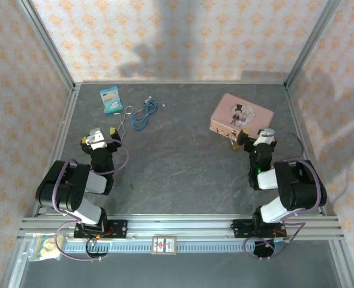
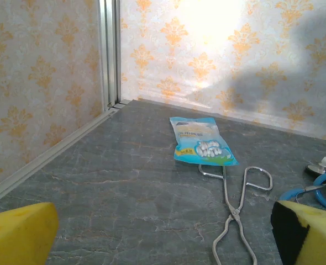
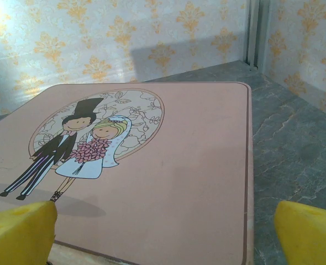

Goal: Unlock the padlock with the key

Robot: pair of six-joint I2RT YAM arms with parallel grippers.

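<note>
padlock (image 1: 233, 144) sits at the near edge of the pink tin (image 1: 242, 114) — just left of the right end effector (image 1: 246, 137), spread wide, empty.

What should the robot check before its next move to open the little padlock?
1. Right pincer open, empty: ok, above the pink tin.
2. Left pincer open, empty: ok.
3. Padlock spotted: ok, small brass thing at the tin's near edge, top view.
4. Key spotted: cannot tell, too small to make out.
5. Left pincer's way clear: not ok, metal tongs lie ahead.
</note>
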